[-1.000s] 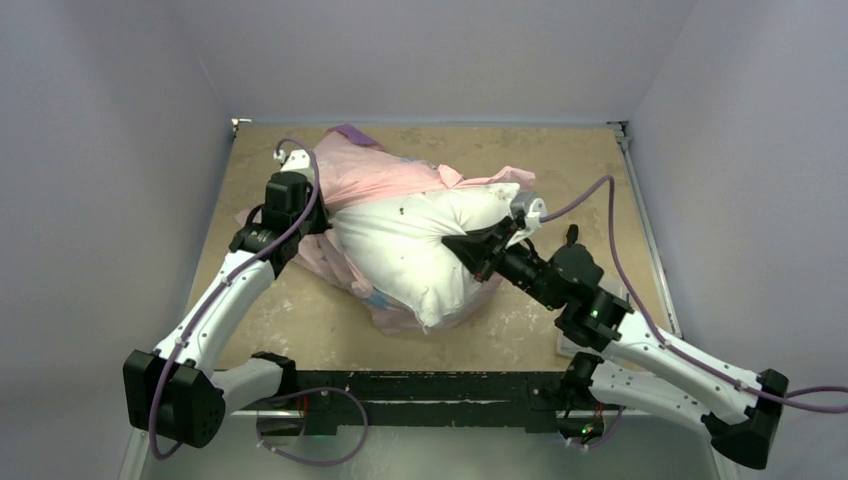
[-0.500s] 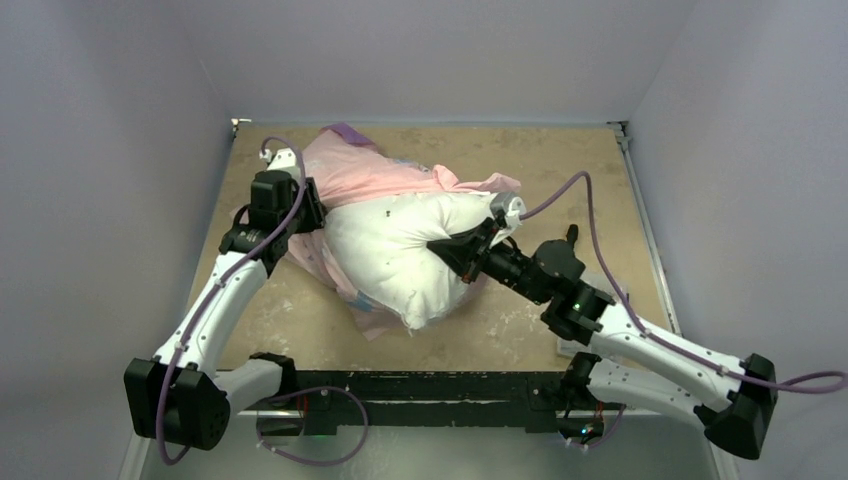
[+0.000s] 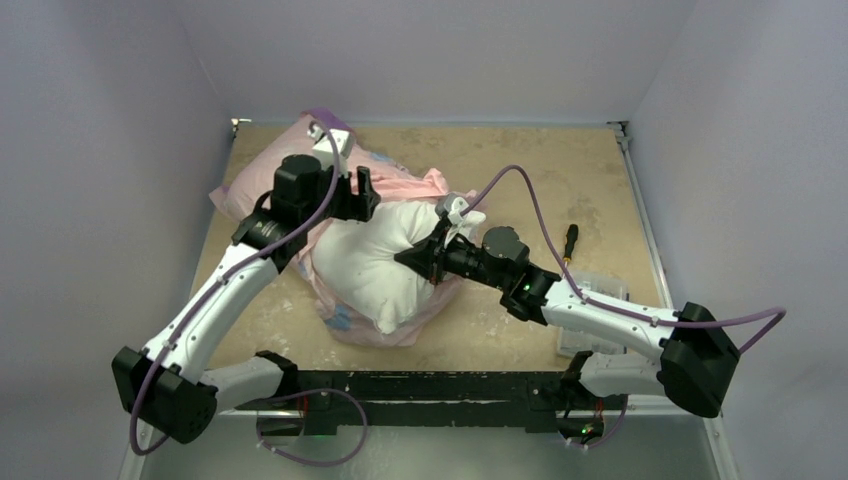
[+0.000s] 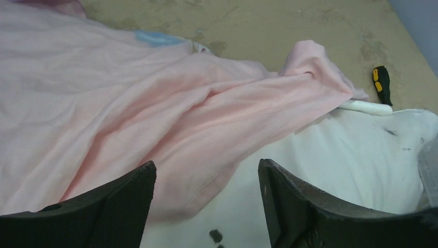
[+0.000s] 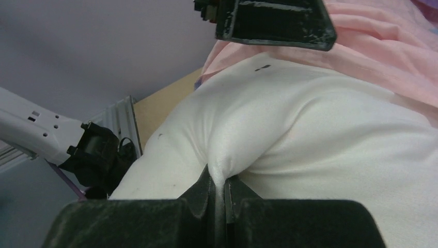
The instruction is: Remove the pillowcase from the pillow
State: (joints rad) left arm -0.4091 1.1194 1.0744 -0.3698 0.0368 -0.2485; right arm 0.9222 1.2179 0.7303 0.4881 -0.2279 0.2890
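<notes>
right gripper [image 5: 219, 192]: i see it clamped on a fold of the pillow [image 3: 372, 262].
left gripper [image 4: 206, 168]: i see it wide, empty, above the pillowcase [image 4: 103, 103] edge.

Lilac walls [image 3: 440, 60], perhaps stone-look tabletop [image 3: 560, 160]

- Table [image 3: 560, 170]: tan, mottled top with darker stains. I see it in the top and left wrist views.
- Screwdriver [image 3: 570, 243]: black handle with yellow marks, lying flat on the table's right side. Too small for me to make out the tip.
- Clear plastic box [image 3: 592, 300]: on the table near its right front corner, close to the screwdriver on the near side. It's partly hidden and I can't tell the contents.
- Walls [image 3: 430, 60]: plain pale lilac-grey, closing in the table on the left, far and right sides.
- Metal strip [image 3: 640, 225]: runs along the table's right edge.
- Black rail [image 3: 430, 385]: runs across the table's near edge.
</notes>
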